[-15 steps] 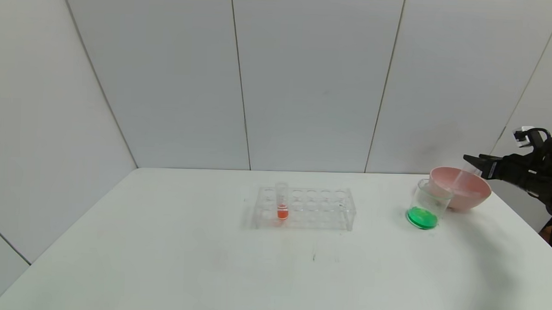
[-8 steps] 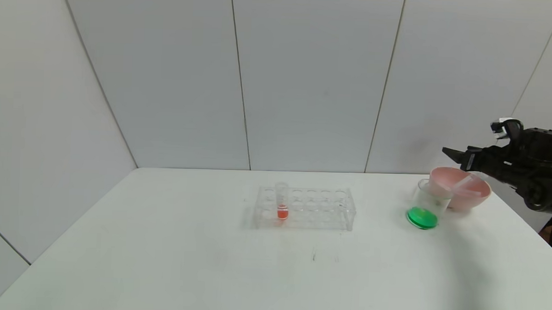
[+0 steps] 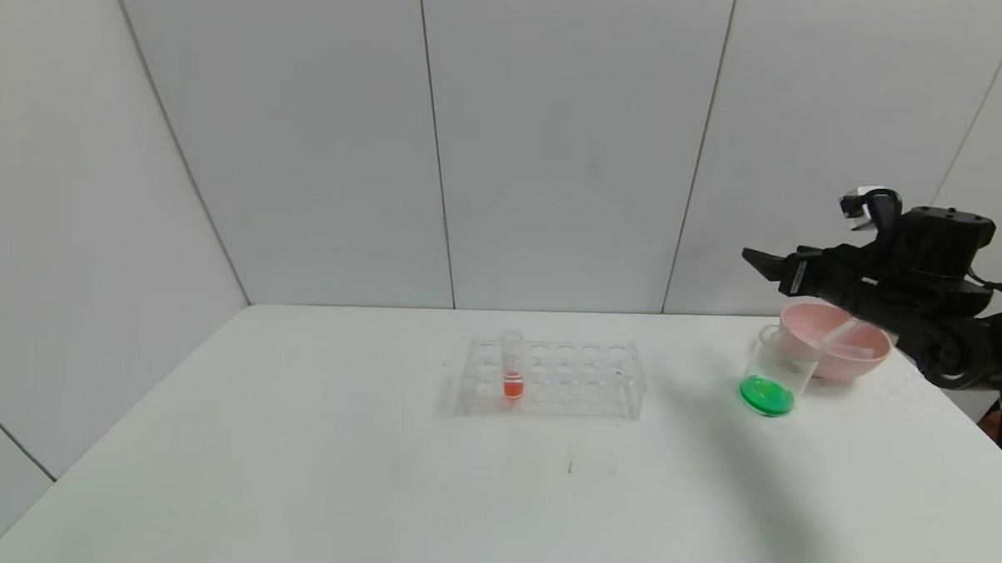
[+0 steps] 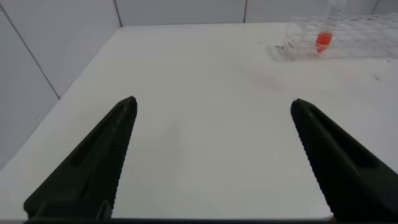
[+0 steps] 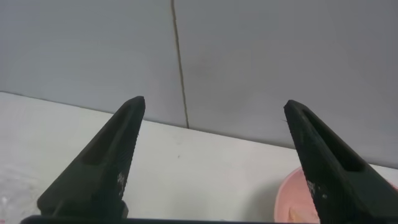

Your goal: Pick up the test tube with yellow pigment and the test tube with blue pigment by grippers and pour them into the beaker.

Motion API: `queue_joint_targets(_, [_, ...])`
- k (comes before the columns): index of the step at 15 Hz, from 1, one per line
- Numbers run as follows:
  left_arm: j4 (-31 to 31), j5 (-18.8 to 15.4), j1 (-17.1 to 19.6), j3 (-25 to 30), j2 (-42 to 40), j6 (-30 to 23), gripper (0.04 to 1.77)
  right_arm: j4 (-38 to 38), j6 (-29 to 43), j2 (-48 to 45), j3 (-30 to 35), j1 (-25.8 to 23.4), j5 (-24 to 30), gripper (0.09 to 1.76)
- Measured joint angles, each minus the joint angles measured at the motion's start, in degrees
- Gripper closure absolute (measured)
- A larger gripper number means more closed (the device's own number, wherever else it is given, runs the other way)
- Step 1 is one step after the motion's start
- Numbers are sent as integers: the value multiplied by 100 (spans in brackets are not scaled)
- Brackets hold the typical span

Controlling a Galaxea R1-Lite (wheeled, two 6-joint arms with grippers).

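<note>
Above pink bowl [image 3: 840, 353], right gripper [image 3: 760, 264] now higher, leftward.

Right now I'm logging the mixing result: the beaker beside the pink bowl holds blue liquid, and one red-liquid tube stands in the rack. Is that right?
Not quite. The liquid in the beaker is green, not blue; the head view shows it. The rest holds: the beaker stands beside the pink bowl, and one red-liquid tube stands in the rack.
</note>
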Motion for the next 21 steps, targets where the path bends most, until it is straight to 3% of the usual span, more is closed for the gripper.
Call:
queue_joint_targets(5, [0,0,-2,0,0,0,5,-1089,30,-1563,1943,-66,-2,20])
queue_joint_targets(11, [2,2,-2,0,0,0,5,-1170,104,-3953,3663,-245,-28,17])
queue_joint_targets(14, [-2,2,-2,0,0,0,5,-493,115,-5147,4190,-408,-16,16])
queue_joint_targets(21, [0,0,-2,0,0,0,5,2525,95,-8568,4735,-358,396,15])
